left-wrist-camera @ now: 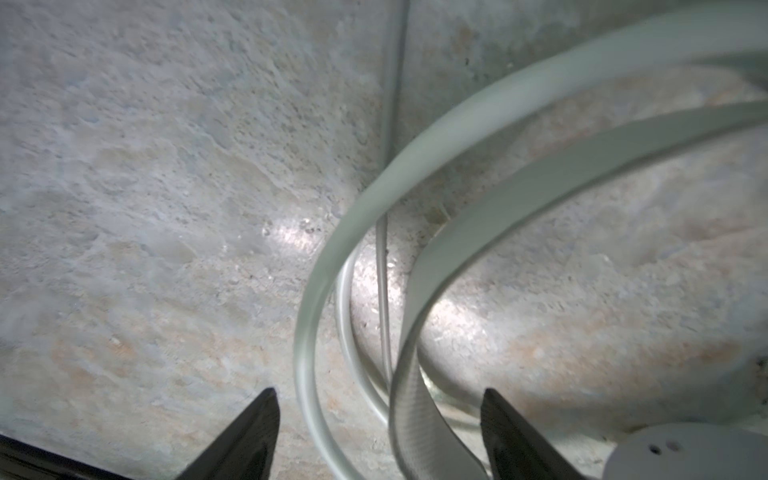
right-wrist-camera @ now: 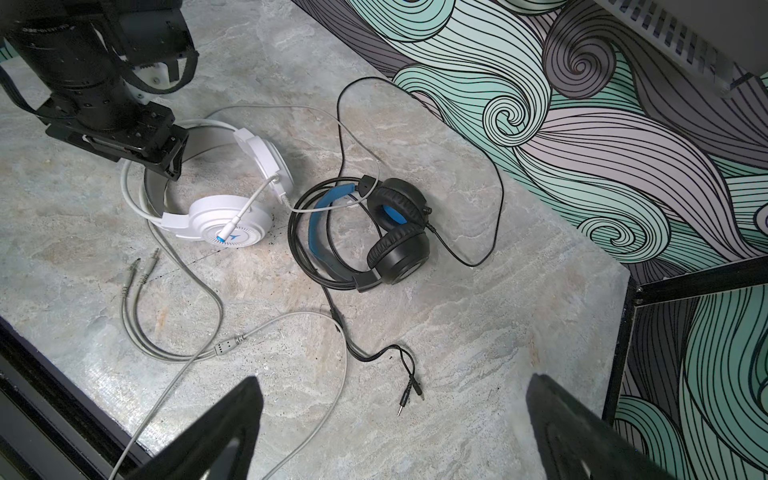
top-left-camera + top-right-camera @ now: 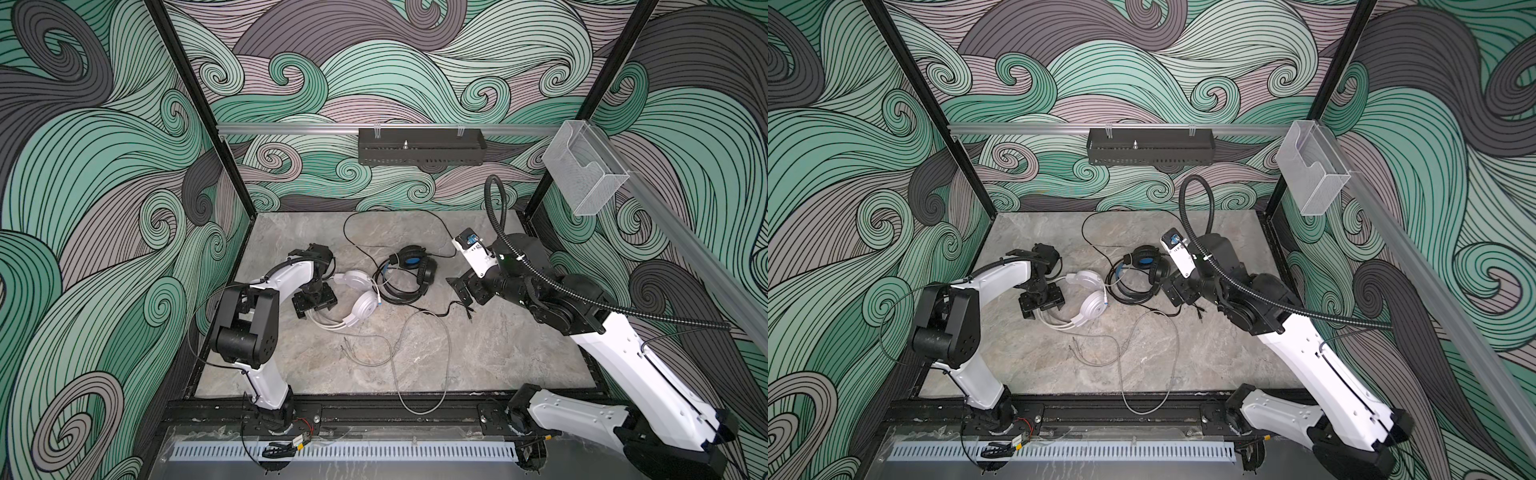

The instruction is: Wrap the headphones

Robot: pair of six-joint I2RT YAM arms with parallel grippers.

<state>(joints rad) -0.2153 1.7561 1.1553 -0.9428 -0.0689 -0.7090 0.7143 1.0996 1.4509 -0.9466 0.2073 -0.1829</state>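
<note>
Beside my left claw (image 3: 314,306): white headphones (image 3: 365,309); jaws spread astride headband (image 1: 370,203), gaps visible from wrist view only.
My right claw (image 2: 395,379): released, empty.
Front edge: pale cable (image 3: 417,412) overhangs table (image 3: 519,353).

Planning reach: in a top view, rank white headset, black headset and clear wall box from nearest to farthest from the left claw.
1. white headset, at the left claw.
2. black headset, mid-table.
3. clear wall box, high on the right rail.

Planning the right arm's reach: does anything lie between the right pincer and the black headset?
Nothing bulky. Only the black plug lead and a loop of pale cable lie on the table between the open right pincer and the black headset.
</note>
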